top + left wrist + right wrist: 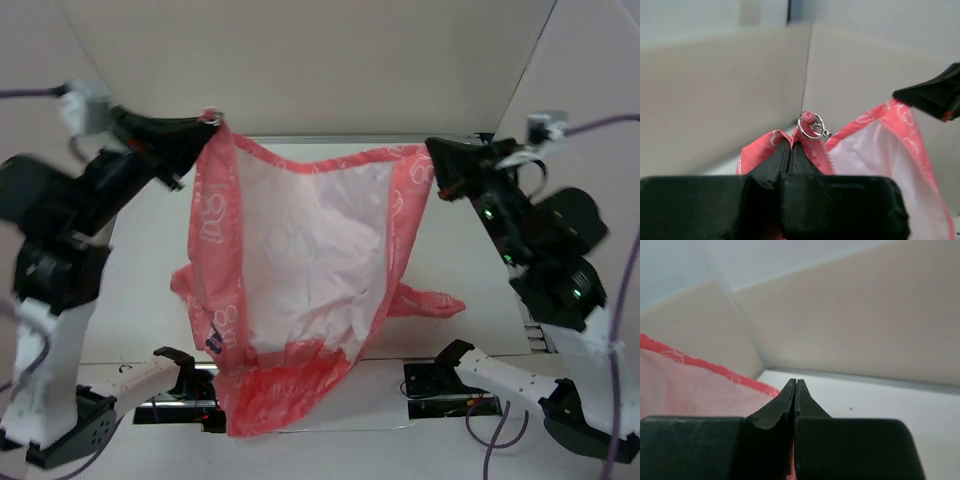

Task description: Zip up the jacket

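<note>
Left gripper (791, 150): closed tight on jacket (300, 260) edge, just under ring pull (811, 125)
Right gripper (796, 386): closed on other top corner
Jacket: hangs open between both, pale inside toward camera
Handling: thin, light, limp; likely best taken at ring pull

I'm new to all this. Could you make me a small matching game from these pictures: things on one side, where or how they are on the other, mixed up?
Things:
1 left gripper
2 right gripper
3 metal ring
4 lining

Places and states:
A pale, facing the top camera
B shut on a jacket corner, right side of the top view
C poking up just past closed fingertips
D shut on the jacket corner beside the ring

Pairs: 1-D, 2-B, 3-C, 4-A
</note>
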You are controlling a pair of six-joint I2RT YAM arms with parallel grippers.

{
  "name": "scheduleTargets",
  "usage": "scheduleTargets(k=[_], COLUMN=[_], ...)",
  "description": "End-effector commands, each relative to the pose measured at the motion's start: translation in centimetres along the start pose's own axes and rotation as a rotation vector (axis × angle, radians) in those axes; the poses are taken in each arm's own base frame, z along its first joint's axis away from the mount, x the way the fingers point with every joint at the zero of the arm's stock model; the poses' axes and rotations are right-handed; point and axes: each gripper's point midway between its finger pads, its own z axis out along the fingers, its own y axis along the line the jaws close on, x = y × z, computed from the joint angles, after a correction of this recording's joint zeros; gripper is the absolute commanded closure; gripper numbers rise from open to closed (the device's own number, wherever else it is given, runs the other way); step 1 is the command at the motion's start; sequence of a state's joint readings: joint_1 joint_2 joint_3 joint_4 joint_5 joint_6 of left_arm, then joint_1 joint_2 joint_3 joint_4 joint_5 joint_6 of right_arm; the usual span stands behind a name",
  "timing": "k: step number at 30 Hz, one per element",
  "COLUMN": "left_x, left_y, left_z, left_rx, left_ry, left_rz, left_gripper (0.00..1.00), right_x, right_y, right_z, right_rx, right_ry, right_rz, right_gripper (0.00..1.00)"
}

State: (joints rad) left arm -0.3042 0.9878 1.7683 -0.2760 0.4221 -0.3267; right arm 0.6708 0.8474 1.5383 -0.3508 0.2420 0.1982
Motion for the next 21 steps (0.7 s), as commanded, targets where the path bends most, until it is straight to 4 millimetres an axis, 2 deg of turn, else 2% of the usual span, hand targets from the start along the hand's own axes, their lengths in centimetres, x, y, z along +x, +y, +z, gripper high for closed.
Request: scheduleTargets(k=[1, 2, 3, 4, 6, 7, 8, 10, 11, 12, 15, 16, 17, 18, 19, 20, 21], left_x=[15.4, 18.2, 24.0, 28.8, 38.6, 41.3, 45.7, 48.8, 50.0, 51.3, 52.6, 52.2, 52.2, 51.9, 51.2, 50.5, 50.1], left_y=[7.9, 8.7, 10.1, 12.0, 13.1, 12.6, 12.2, 10.6, 10.3, 10.1, 10.2, 10.6, 10.7, 10.8, 11.0, 10.8, 10.7], left_z=[5.4, 5.6, 5.0, 4.8, 2.5, 2.1, 0.4, -0.7, -1.1, -1.6, -2.2, -1.7, -1.9, -1.9, -1.4, -1.4, -1.5], left_rx=[-0.177, -0.195, -0.245, -0.320, -0.394, -0.364, -0.361, -0.298, -0.294, -0.294, -0.311, -0.306, -0.323, -0.328, -0.331, -0.335, -0.334], left_ry=[0.329, 0.375, 0.477, 0.558, 0.754, 0.800, 0.898, 0.964, 0.987, 1.014, 1.045, 1.037, 1.055, 1.059, 1.051, 1.054, 1.050], left_rz=[-0.212, -0.242, -0.313, -0.363, -0.481, -0.529, -0.591, -0.680, -0.697, -0.715, -0.720, -0.704, -0.697, -0.694, -0.680, -0.682, -0.678], left_gripper=[1.00, 1.00, 1.00, 1.00, 1.00, 1.00, 1.00, 1.00, 1.00, 1.00, 1.00, 1.00, 0.96, 0.69, 0.52, 0.01, 0.01], right_x=[10.1, 13.9, 15.8, 21.2, 26.6, 31.9, 34.4, 40.6, 42.1, 44.4, 45.6, 45.6, 45.4, 44.5, 44.1, 43.8, 42.9], right_y=[-4.3, -4.8, -6.4, -7.9, -10.1, -11.6, -11.9, -12.9, -13.1, -13.8, -14.4, -14.5, -14.4, -14.1, -13.8, -13.6, -13.2], right_z=[5.4, 7.3, 8.1, 9.2, 9.6, 9.4, 9.0, 7.8, 7.5, 6.8, 6.5, 6.4, 6.2, 6.3, 6.1, 5.8, 5.2], right_rx=[0.192, 0.186, 0.223, 0.255, 0.293, 0.320, 0.316, 0.319, 0.334, 0.348, 0.369, 0.374, 0.370, 0.359, 0.360, 0.354, 0.365], right_ry=[0.245, 0.324, 0.356, 0.454, 0.567, 0.674, 0.730, 0.855, 0.884, 0.939, 0.978, 0.975, 0.970, 0.950, 0.946, 0.953, 0.954], right_rz=[-0.026, -0.006, 0.001, 0.015, 0.045, 0.047, 0.060, 0.058, 0.056, 0.054, 0.066, 0.073, 0.077, 0.083, 0.089, 0.095, 0.099], right_gripper=[1.00, 1.00, 1.00, 1.00, 1.00, 1.00, 1.00, 1.00, 1.00, 1.00, 0.88, 0.69, 0.54, 0.31, 0.16, 0.01, 0.00])
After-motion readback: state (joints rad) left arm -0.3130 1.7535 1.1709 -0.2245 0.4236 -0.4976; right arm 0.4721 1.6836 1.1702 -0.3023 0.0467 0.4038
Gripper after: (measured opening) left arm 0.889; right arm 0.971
